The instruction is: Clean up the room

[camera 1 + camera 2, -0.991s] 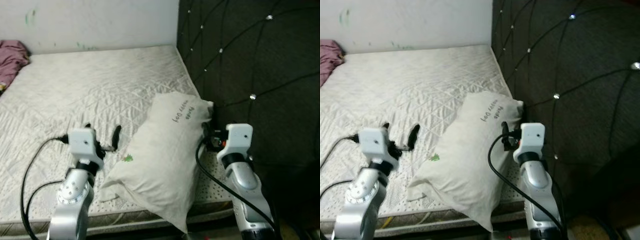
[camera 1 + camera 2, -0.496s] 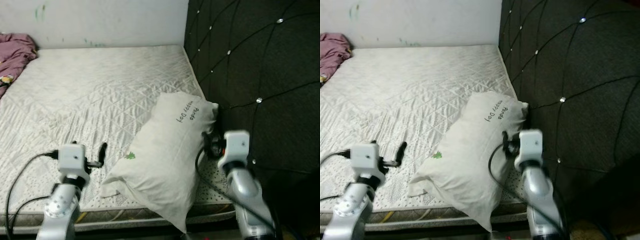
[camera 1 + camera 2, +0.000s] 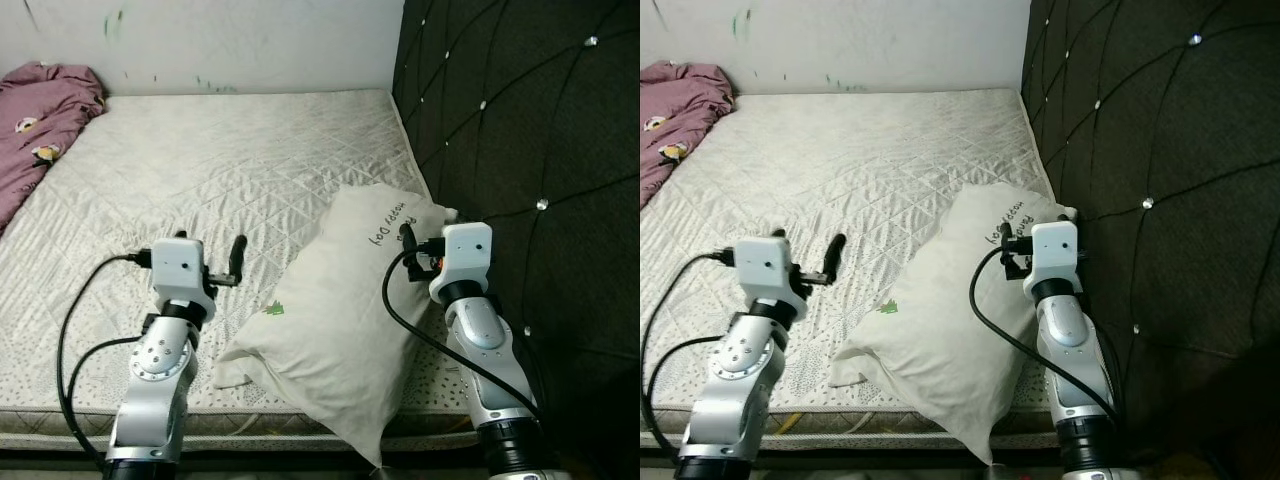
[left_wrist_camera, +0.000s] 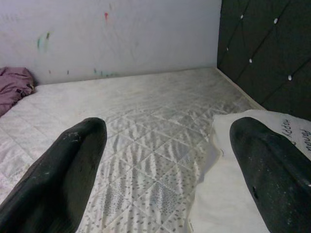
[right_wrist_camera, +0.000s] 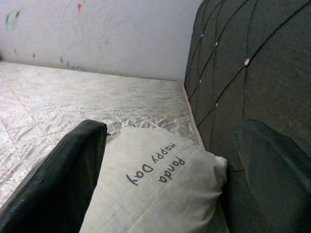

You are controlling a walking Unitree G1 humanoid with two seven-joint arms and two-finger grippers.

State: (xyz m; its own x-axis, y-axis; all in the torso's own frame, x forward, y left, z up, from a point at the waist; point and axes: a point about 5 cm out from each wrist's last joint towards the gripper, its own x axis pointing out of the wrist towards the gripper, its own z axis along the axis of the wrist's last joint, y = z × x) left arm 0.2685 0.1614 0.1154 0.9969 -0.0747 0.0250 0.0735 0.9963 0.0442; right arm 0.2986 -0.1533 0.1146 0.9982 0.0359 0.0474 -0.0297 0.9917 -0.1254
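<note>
Item: pillow point(image 3: 350, 320), slumped at the mattress point(image 3: 200, 170) front corner by the headboard point(image 3: 530, 120), my left gripper point(image 4: 165, 160) and right gripper point(image 5: 170, 165) both spread and empty beside it; risk: a one-sided grab drags it off the edge.

head cameras look forward and down from the side edge of the mattress point(image 3: 200, 150), taking in both arms, the pillow point(image 3: 340, 300) and the headboard point(image 3: 520, 120). both wrist cameras sit low and close, facing across the bed toward the far wall point(image 4: 121, 34). all four views share pillow, mattress, wall and headboard.
</note>
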